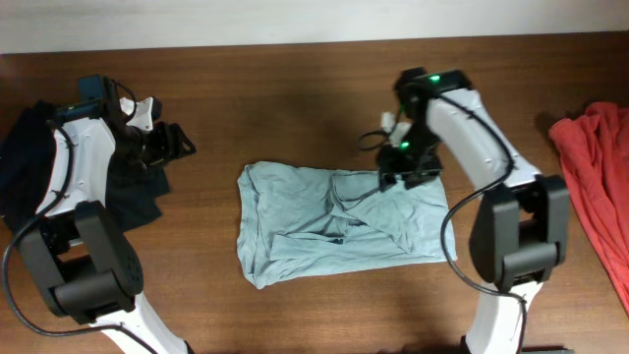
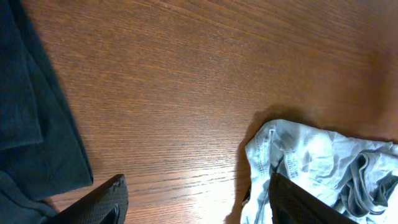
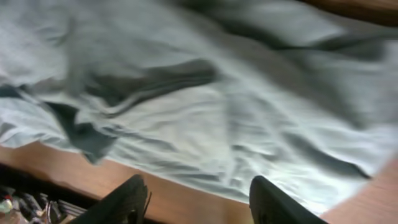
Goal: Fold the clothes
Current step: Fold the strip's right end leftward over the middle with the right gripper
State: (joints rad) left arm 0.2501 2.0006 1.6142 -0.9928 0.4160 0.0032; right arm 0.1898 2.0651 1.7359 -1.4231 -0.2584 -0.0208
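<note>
Lying rumpled and only partly folded at centre frame, the shirt (image 1: 334,221) needs more folds. At its upper right edge the right end effector (image 1: 403,177) stands spread, empty. Upper left, the left end effector (image 1: 177,143) gapes wide over the tabletop (image 1: 295,88). The navy top (image 1: 25,167) at far left and the red top (image 1: 600,167) at far right look unfolded.

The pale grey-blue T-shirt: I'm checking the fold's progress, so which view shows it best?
Overhead: the whole T-shirt lies rumpled on the table, nearly its full outline visible. The left wrist catches only one crumpled corner; the right wrist view is close and blurred, showing wrinkled fabric without outline.
</note>
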